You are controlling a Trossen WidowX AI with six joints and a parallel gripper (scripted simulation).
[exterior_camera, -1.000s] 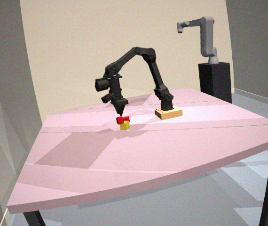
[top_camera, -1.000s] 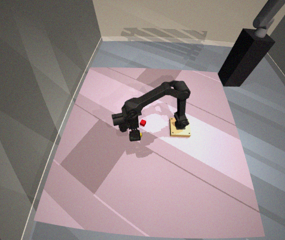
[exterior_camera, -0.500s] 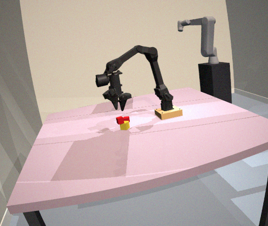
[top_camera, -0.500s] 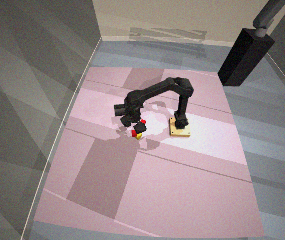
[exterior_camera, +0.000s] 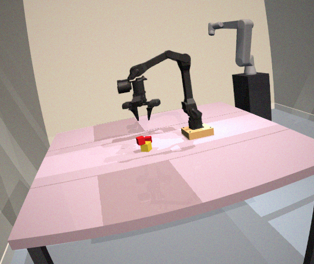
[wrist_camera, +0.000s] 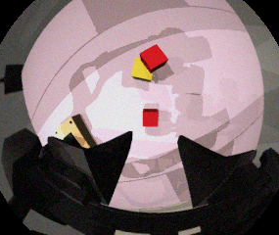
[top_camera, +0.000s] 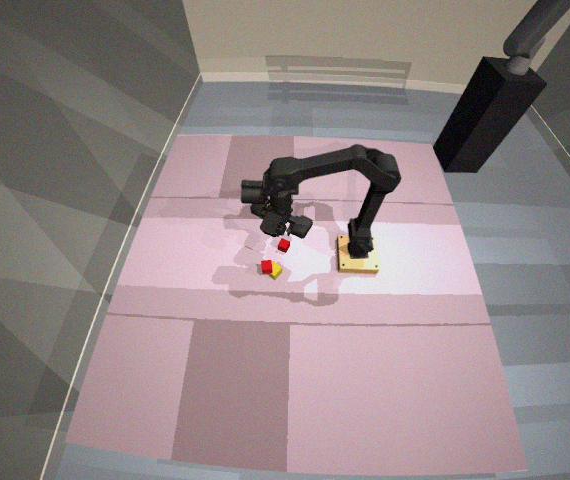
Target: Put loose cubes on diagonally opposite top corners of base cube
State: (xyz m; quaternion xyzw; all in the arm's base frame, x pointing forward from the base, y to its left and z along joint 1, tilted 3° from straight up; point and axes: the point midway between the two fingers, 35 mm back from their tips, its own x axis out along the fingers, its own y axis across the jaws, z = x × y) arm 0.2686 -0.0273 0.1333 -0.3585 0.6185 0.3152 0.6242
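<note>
The yellow base cube (top_camera: 276,271) (exterior_camera: 146,147) (wrist_camera: 141,70) stands on the table. One red cube (top_camera: 266,266) (exterior_camera: 140,140) (wrist_camera: 154,58) rests on top of it, over one corner and overhanging its side. It looks level in the exterior view. The other red cube (top_camera: 283,245) (exterior_camera: 149,138) (wrist_camera: 150,117) lies on the table, apart from the base and partly hidden behind the stack in the exterior view. My gripper (top_camera: 283,234) (exterior_camera: 143,120) (wrist_camera: 157,137) is open and empty. It hangs above the table on the loose red cube's side, higher than all the cubes.
My arm stands on a wooden mounting block (top_camera: 350,267) (exterior_camera: 202,133) (wrist_camera: 70,127), to the right of the cubes in the top and exterior views. A grey arm on a black pedestal (top_camera: 487,113) (exterior_camera: 251,93) stands beyond the pink table (top_camera: 378,387) (exterior_camera: 222,170). Shadows cross the tabletop.
</note>
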